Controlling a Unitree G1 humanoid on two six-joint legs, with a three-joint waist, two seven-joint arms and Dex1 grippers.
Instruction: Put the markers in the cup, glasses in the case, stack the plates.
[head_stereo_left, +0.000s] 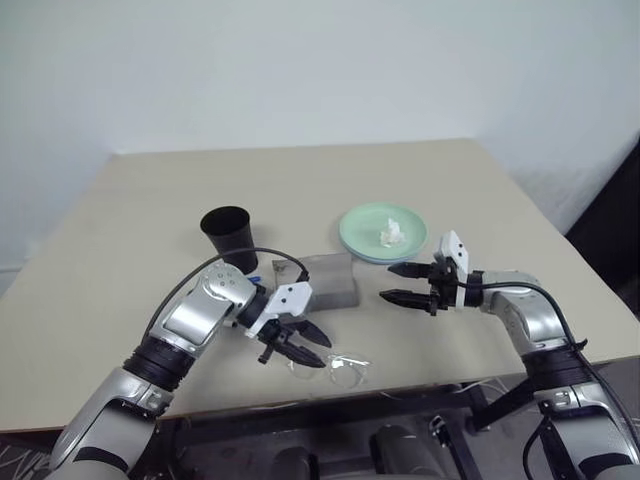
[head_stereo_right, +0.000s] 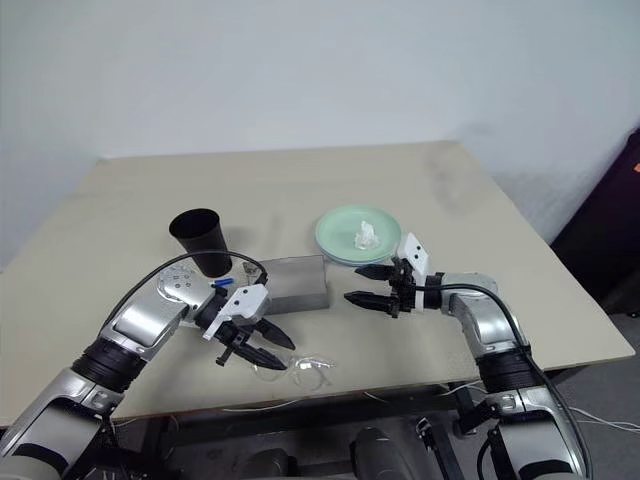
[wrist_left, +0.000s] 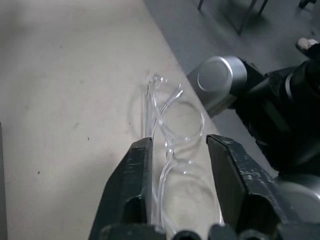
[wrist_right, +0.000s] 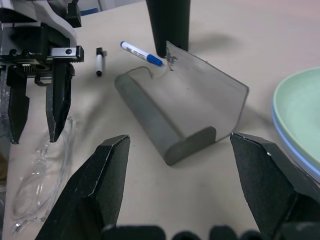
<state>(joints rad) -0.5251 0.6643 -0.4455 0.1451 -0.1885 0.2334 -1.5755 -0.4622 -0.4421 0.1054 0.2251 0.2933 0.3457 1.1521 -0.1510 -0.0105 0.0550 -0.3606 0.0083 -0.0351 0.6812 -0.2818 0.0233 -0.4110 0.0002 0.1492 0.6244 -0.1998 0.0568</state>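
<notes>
While the glasses (wrist_left: 172, 135) lie at the table's (head_stereo_left: 150, 190) near edge, the left gripper (head_stereo_left: 297, 347) straddles them, fingers parted. Right of the grey case (head_stereo_left: 327, 279), the right gripper (head_stereo_left: 402, 283) hangs partly open, empty.

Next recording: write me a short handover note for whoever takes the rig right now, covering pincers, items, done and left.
Left pincer: open, fingers either side of the clear-framed glasses lying at the table's near edge; not lifted.
Right pincer: open, empty, facing the grey felt-like case.
Done: mint green plate stacked on the light blue plate, a small white lumpy object on top.
Left: blue-capped marker and black-tipped marker lie on the table by the black tapered cup; glasses not in the case.
</notes>
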